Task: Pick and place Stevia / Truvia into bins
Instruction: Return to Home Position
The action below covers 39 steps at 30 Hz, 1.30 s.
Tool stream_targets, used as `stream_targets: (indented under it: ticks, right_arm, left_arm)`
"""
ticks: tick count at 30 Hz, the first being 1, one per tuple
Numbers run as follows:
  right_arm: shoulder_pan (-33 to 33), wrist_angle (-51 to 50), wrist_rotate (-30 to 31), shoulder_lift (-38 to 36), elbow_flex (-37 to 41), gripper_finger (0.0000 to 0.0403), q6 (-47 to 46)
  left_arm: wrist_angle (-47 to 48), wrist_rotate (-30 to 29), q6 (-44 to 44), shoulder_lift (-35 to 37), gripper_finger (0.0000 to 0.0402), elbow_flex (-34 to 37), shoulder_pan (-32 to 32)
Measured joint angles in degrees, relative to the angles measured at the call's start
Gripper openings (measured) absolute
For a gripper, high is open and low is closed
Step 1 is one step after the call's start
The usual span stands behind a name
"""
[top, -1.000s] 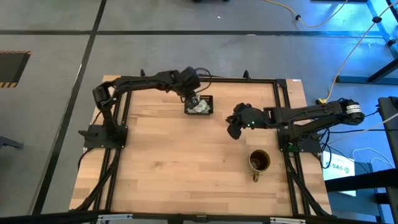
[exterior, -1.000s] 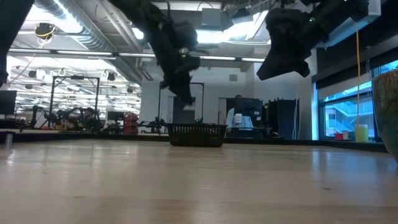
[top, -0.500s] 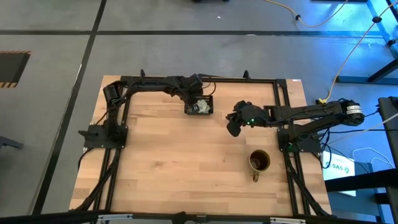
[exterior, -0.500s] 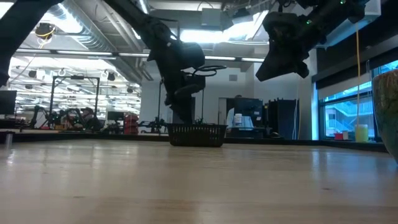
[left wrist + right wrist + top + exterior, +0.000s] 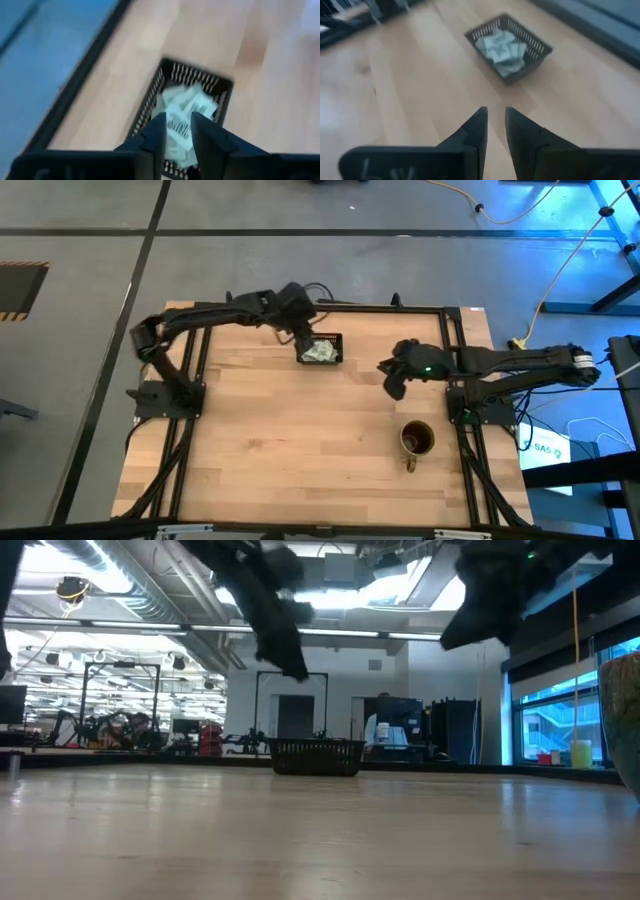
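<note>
Two tools, left (image 5: 177,131) parted above packet-filled bin (image 5: 321,349), right (image 5: 494,125) parted nearby, empty; mug (image 5: 418,439) well apart.

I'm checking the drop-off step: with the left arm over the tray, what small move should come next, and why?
Probably lift the left gripper straight up and away from the black tray. Its jaws stand apart with nothing between them, and the packets lie piled inside the tray, so the release looks done. The right gripper hangs over bare table, also holding nothing.

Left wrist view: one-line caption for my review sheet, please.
Left gripper, fingers parted and empty, hovers above the black bin heaped with sweetener packets.
</note>
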<state>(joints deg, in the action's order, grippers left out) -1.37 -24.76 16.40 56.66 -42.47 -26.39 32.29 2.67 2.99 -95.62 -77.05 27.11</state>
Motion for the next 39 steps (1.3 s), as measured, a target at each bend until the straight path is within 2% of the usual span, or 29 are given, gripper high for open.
stream_targets:
  ticks: [7, 11, 15, 19, 27, 31, 39]
  right_arm:
    - [0.0, 7.9, 0.2, -15.9, 10.2, 0.0072, 1.1]
    - [0.0, 15.8, 0.1, -24.8, 18.3, 0.0072, 0.9]
    - [0.0, 23.8, 0.0, -31.3, 24.9, 0.0071, 2.0]
    - [0.0, 25.5, 0.0, -36.4, 29.2, 0.0071, 2.4]
    - [0.0, 25.6, 0.0, -44.8, 33.0, 0.0071, 2.7]
    - [0.0, 25.4, 0.0, -47.3, 33.6, 0.0071, 3.2]
    - [0.0, 25.4, 0.2, -51.7, 36.7, 0.0071, 5.0]
  left_arm:
    - [-15.7, 2.0, -5.2, 18.9, 0.0077, 17.1, 0.0]
    - [-21.7, 1.9, -9.3, 29.3, 0.0077, 26.4, 0.0]
    - [-26.4, 1.3, -13.5, 38.2, 0.0077, 35.0, 0.0]
    - [-30.8, 1.3, -15.8, 45.9, 0.0076, 42.5, 0.0]
    - [-34.2, -0.2, -16.6, 58.5, 0.0067, 52.5, 0.0]
    - [-34.5, -3.2, -18.3, 63.7, 0.0063, 56.8, 0.0]
    - [-35.2, -5.3, -20.5, 72.7, 0.0058, 62.9, 0.0]
